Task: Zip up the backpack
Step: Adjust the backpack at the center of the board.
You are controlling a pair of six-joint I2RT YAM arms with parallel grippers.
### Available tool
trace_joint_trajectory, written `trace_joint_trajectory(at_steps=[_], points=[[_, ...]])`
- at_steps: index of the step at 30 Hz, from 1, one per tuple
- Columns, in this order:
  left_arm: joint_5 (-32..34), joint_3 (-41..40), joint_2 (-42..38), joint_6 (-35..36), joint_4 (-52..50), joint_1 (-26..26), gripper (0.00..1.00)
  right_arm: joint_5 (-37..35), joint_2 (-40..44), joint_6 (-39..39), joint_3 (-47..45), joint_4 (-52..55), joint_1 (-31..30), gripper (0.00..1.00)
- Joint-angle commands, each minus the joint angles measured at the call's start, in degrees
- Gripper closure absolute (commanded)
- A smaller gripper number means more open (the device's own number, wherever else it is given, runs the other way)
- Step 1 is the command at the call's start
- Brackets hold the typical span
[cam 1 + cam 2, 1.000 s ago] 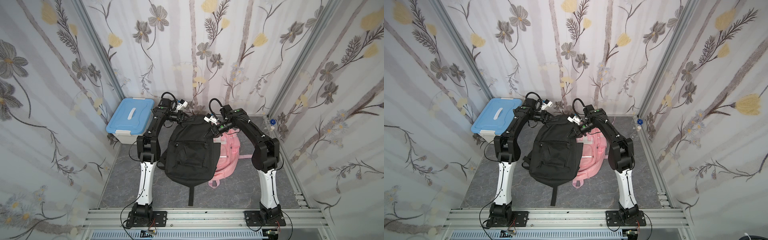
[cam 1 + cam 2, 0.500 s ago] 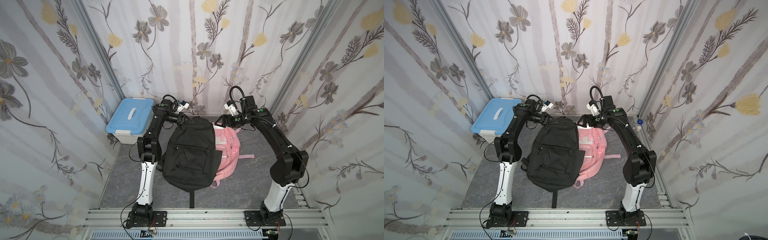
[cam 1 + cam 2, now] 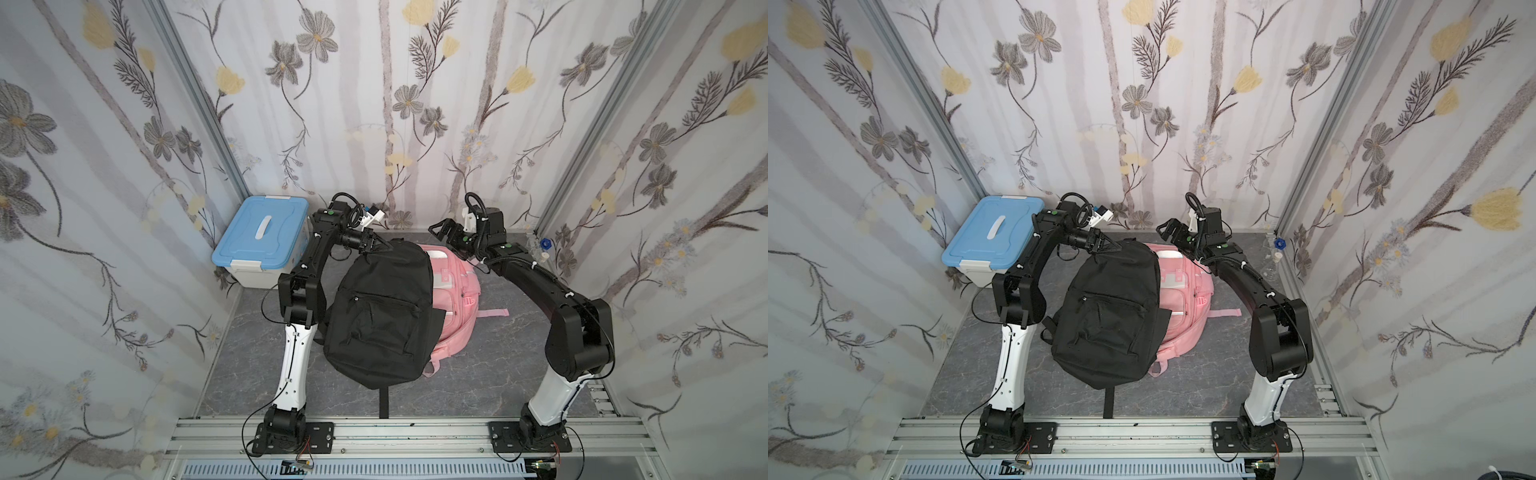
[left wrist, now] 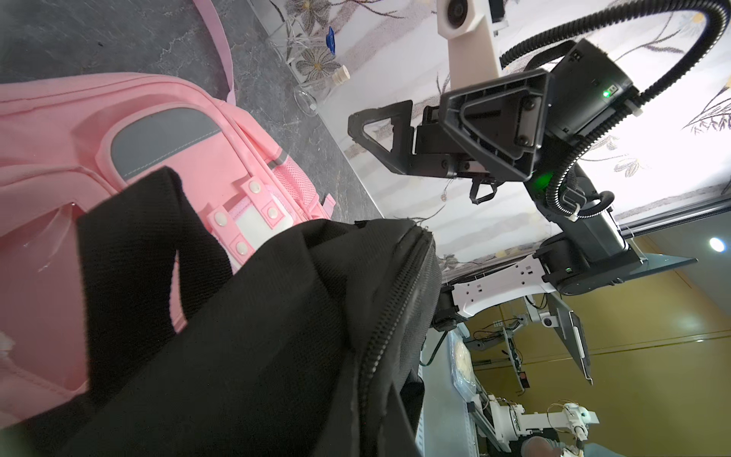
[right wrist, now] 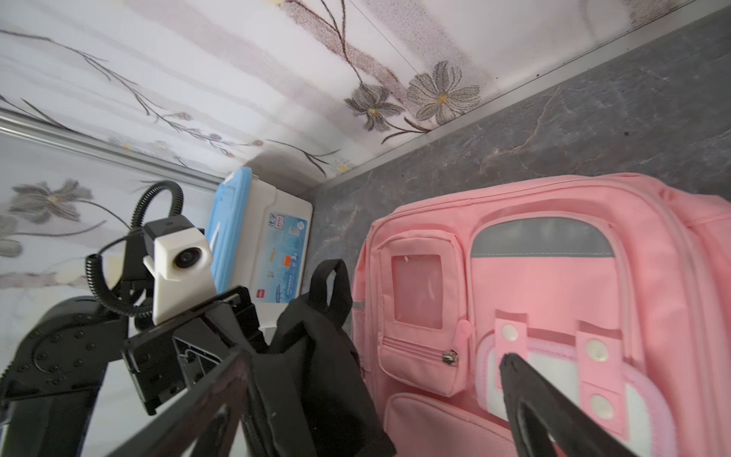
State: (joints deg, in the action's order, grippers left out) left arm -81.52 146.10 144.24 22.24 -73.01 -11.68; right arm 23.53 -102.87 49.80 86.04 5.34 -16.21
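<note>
Right now the black backpack (image 3: 382, 307) lies on the grey counter (image 3: 498, 374), partly covering a pink backpack (image 3: 457, 291). The left gripper (image 3: 381, 247) is clenched on fabric at the black backpack's top edge. The right gripper (image 3: 440, 235) hangs above the pink backpack's top, jaws spread wide, grasping nothing.

The upper backpack (image 3: 382, 316) lies on the floor (image 3: 498, 365) between the left arm (image 3: 299, 286) and the right arm (image 3: 536, 278), and it partly covers the lower backpack (image 3: 455, 286), which comes out at its right side. The storage box (image 3: 262, 241) stands in the far left corner, just beside the left arm.
</note>
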Motion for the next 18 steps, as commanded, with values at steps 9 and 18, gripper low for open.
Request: trace_joint_trajectory(at_steps=[9,18], points=[[-1.29,-1.0,-0.54,-3.47,4.0,-0.01,1.0,2.14,-6.82,10.9,4.16,-11.18,-5.22,0.05],[-0.8,-1.08,-0.36,-4.84,5.34,0.34,1.0,5.39,-4.23,8.21,2.59,-8.52,-5.54,0.36]])
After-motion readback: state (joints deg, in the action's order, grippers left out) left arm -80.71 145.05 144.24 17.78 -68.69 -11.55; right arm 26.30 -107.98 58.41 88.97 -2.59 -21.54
